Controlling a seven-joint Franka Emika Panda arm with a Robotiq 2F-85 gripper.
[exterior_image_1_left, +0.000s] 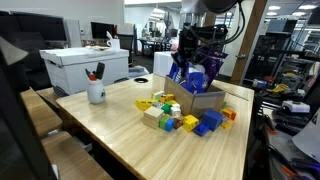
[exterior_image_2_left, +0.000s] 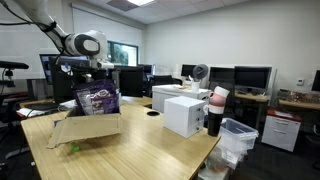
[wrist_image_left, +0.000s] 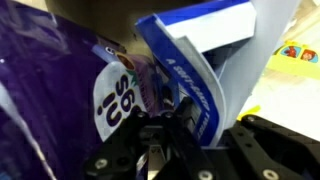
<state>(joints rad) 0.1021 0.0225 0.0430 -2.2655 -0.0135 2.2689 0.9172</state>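
Note:
My gripper (exterior_image_1_left: 194, 58) is shut on the top edge of a blue snack bag (exterior_image_1_left: 197, 80). It holds the bag upright, with its lower part inside an open cardboard box (exterior_image_1_left: 208, 100) on the wooden table (exterior_image_1_left: 120, 135). In an exterior view the bag (exterior_image_2_left: 97, 100) hangs below the gripper (exterior_image_2_left: 91, 74), with the box (exterior_image_2_left: 85, 128) around its base. In the wrist view a purple bag and the blue and white bag (wrist_image_left: 110, 90) fill much of the frame and the fingers (wrist_image_left: 205, 132) pinch the blue one's rim.
A heap of coloured toy blocks (exterior_image_1_left: 172, 112) lies in front of the box. A white mug with pens (exterior_image_1_left: 96, 93) and a white carton (exterior_image_1_left: 85, 68) stand at the table's far side. Another white box (exterior_image_2_left: 183, 115), a cup (exterior_image_2_left: 215, 110) and a bin (exterior_image_2_left: 236, 140) are nearby.

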